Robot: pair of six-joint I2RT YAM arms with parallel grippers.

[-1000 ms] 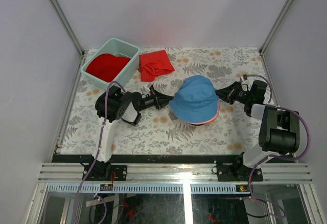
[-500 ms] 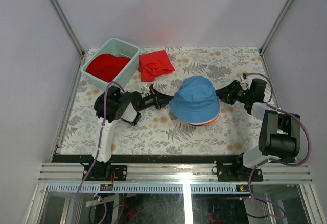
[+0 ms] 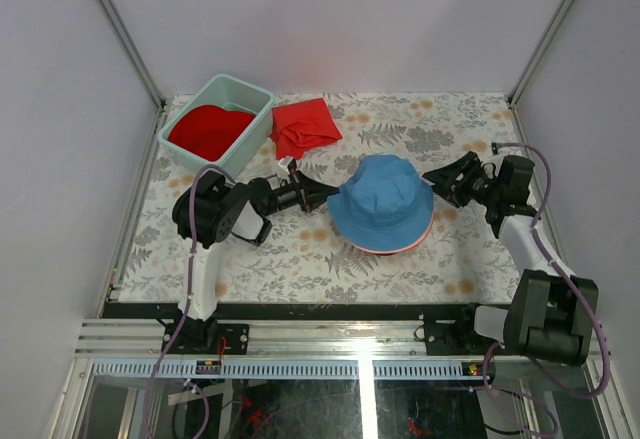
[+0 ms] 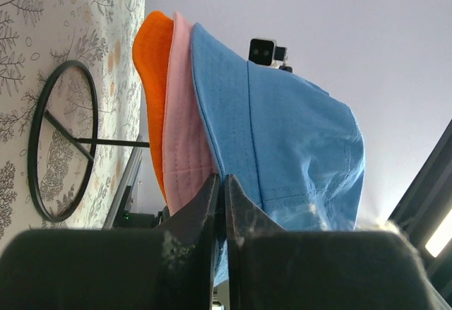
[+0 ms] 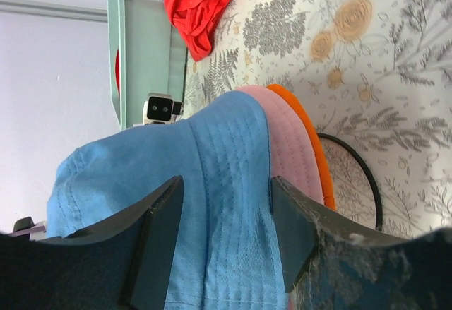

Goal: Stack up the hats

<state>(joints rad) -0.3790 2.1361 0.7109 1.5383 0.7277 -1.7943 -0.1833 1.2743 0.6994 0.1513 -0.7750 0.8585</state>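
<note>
A blue hat [image 3: 382, 211] sits on top of a pink hat [image 4: 182, 133] and an orange hat [image 4: 152, 77], all stacked on a black wire stand [image 4: 113, 142]. My left gripper [image 3: 325, 196] is shut on the blue hat's left brim, seen close in the left wrist view [image 4: 220, 178]. To the right of the stack, my right gripper [image 3: 440, 185] is open, its fingers apart just off the blue brim [image 5: 226, 181] and holding nothing. A red hat [image 3: 208, 129] lies in the green bin [image 3: 256, 129].
A crumpled red cloth [image 3: 304, 126] lies beside the bin at the back. The stand's ring [image 5: 357, 165] rests on the floral table cover under the stack. Metal frame posts line both sides.
My right gripper has opened, let go of the blue hat's right brim and drawn back a little. The blue hat's left brim has risen a little. The left gripper stays shut.
</note>
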